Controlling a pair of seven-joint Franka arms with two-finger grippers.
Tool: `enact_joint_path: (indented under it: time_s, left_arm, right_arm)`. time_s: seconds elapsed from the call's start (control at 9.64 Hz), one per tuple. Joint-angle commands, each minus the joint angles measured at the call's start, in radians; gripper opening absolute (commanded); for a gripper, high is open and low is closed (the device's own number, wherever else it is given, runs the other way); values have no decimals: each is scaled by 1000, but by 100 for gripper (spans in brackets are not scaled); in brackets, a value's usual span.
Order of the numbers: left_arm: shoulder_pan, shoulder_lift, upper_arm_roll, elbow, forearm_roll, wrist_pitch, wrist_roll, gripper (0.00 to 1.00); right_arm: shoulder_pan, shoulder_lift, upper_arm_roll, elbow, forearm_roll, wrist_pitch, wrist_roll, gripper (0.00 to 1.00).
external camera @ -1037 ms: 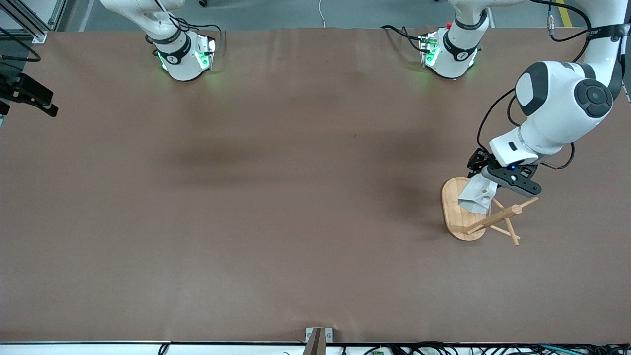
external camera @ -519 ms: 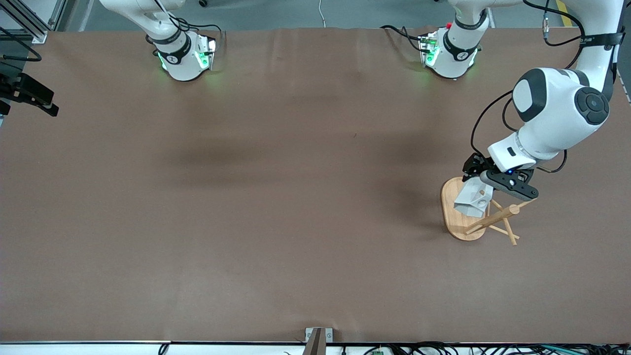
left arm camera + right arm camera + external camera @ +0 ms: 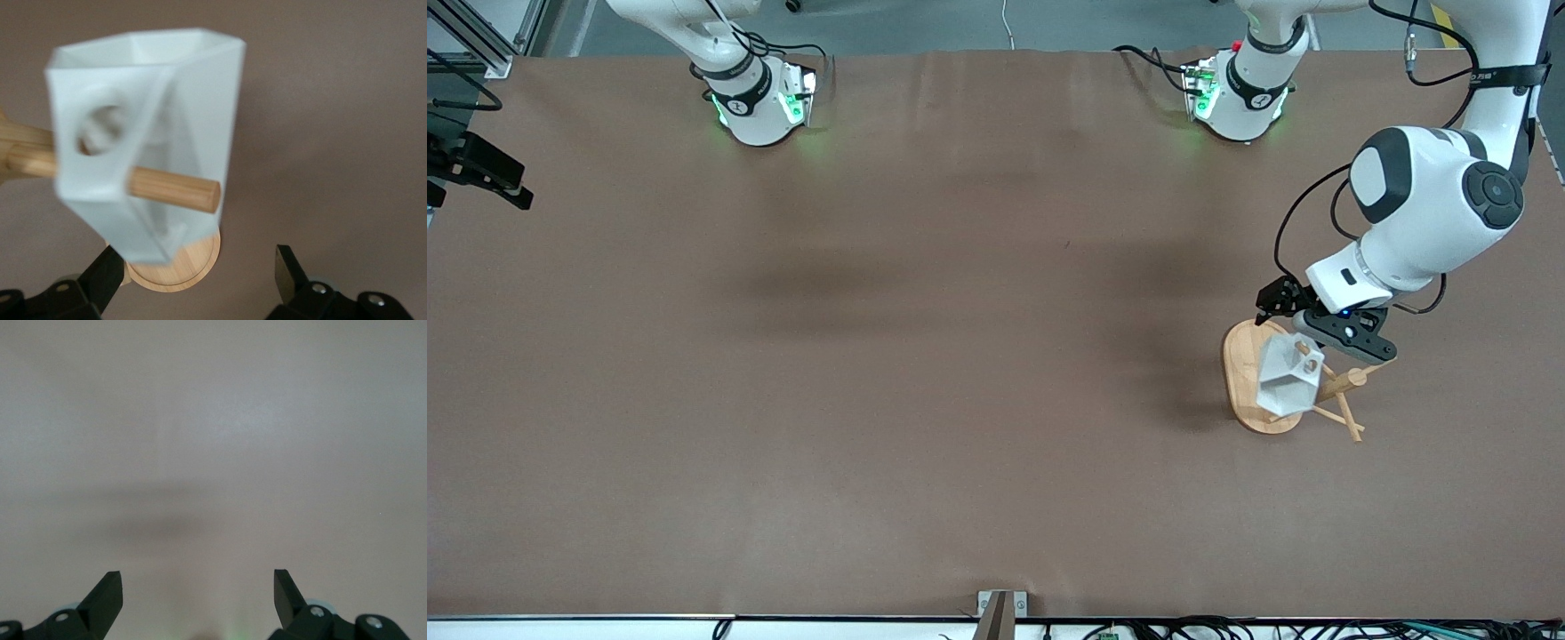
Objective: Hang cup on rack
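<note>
The cup (image 3: 1288,380) hangs on the rack (image 3: 1249,391); left pincer (image 3: 197,280) released above it; right pincer (image 3: 198,597) spread over bare desk (image 3: 213,440).

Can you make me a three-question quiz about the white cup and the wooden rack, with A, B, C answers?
1. Where is the cup?
A. flat on the table
B. on a peg of the rack
C. in the right pincer

2. What colour is the cup?
A. white
B. red
C. blue

3. How is the left pincer?
A. shut on the cup
B. out of view
C. open, off the cup

Answers:
1. B, a peg pokes through the cup's handle in the left wrist view.
2. A, it looks white in both views.
3. C, its fingers are spread and touch nothing.
</note>
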Motion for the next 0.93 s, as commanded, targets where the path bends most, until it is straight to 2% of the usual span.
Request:
enact_joint_path:
  time_s: [0.0, 0.31, 0.52, 0.83]
  left_arm:
    - [-9, 22, 9, 18, -17, 4, 5, 100]
    - [-10, -11, 9, 62, -17, -56, -10, 100]
    - [-12, -34, 9, 154, -6, -210, -129, 100]
    - [-18, -109, 9, 191, 7, -352, -336, 100]
  right_arm:
    - [8, -18, 3, -20, -21, 1, 14, 100]
    - [6, -17, 3, -19, -21, 5, 14, 100]
    - [6, -18, 3, -19, -21, 3, 14, 100]
    - [8, -18, 3, -19, -21, 3, 14, 100]
